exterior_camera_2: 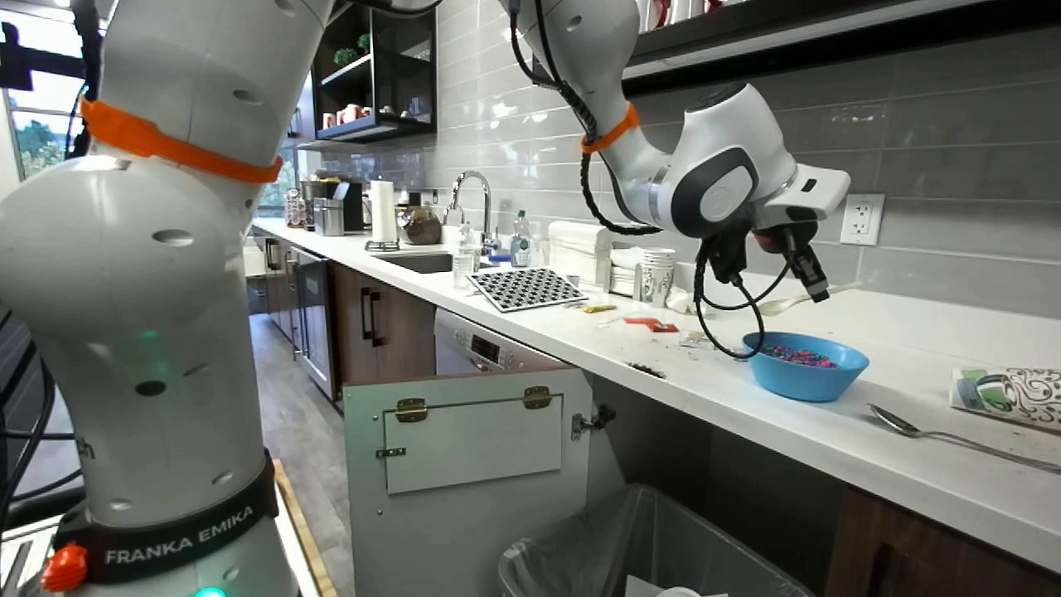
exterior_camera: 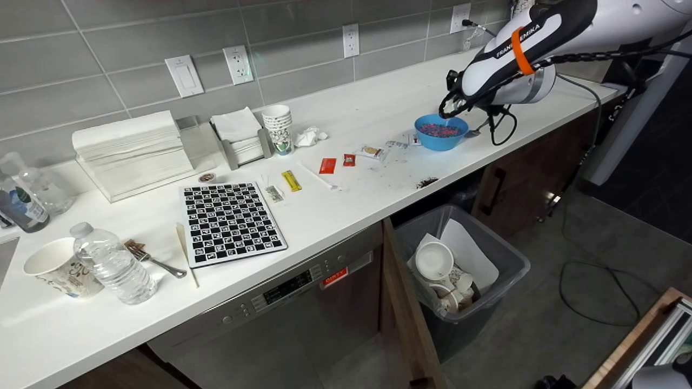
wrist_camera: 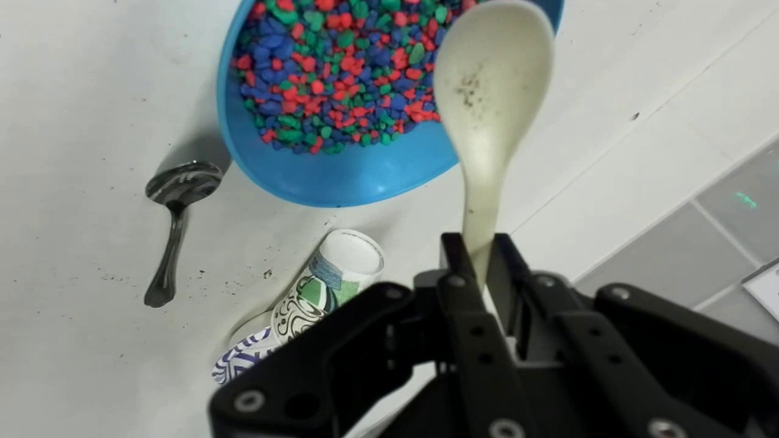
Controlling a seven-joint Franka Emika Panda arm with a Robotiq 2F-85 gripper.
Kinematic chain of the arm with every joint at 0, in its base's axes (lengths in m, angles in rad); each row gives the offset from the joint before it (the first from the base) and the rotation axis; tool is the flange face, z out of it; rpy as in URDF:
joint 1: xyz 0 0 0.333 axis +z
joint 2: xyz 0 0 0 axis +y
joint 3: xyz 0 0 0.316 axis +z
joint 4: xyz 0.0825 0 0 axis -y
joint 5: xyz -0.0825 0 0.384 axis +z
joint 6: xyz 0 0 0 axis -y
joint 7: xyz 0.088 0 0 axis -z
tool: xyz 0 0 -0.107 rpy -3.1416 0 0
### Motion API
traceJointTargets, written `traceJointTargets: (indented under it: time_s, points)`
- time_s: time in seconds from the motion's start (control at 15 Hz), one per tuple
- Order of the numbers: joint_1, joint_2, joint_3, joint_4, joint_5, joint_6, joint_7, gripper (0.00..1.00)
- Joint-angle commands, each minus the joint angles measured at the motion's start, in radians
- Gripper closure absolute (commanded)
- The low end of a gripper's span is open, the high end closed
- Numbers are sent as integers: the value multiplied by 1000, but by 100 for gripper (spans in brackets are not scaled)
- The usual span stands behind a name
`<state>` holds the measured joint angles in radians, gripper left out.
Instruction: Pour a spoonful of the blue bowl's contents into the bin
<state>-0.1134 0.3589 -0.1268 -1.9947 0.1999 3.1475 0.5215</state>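
wrist view: i have the black two-fingered gripper [wrist_camera: 479, 258] clamped on the handle of a smooth cream-coloured spoon [wrist_camera: 496, 73] with an oval head; dark specks [wrist_camera: 468, 91] dot its inside. seen from there, its head overlaps the small round bright blue bowl [wrist_camera: 347, 179], which holds tiny red, blue and green pebbles [wrist_camera: 341, 79]. in an exterior view i see the spoon held above the long white countertop [exterior_camera_2: 912, 340] and apart from the bowl; i cannot tell whether it is over the bowl or closer to the back edge. the bowl sits near the front edge. a shiny metal spoon [wrist_camera: 184, 184] lies just beside it, and a printed white paper cup [exterior_camera_2: 1011, 396] lies on its side near them. below the front edge i see the dark grey rectangular bin [exterior_camera: 467, 324] with its clear plastic liner [exterior_camera_2: 564, 560], holding white paper cups [exterior_camera: 434, 261] and white paper [exterior_camera: 478, 254]. dark crumbs [exterior_camera: 427, 182] lie right at the front edge, between the bowl and a flat black-and-white checkered board [exterior_camera: 232, 224].
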Motion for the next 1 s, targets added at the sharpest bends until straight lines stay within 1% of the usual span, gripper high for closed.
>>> traceJointTargets:
  time_s: [0.0,0.07,0.13,0.27,0.33,0.4,0.47,0.67,0.73,0.93]
  points:
    - [104,32,-139,-4,-53,83,54,97]
    - [143,58,-191,0,-69,149,62,97]
    - [191,98,-256,10,-63,223,56,97]
    - [286,178,-374,27,2,348,21,97]
    - [320,206,-409,29,43,384,11,97]
    - [332,226,-417,28,66,400,14,97]
    - [359,247,-439,30,94,419,13,97]
    - [390,267,-444,30,122,430,19,97]
    - [391,267,-438,31,122,425,22,97]
    - [423,277,-466,51,150,401,13,97]
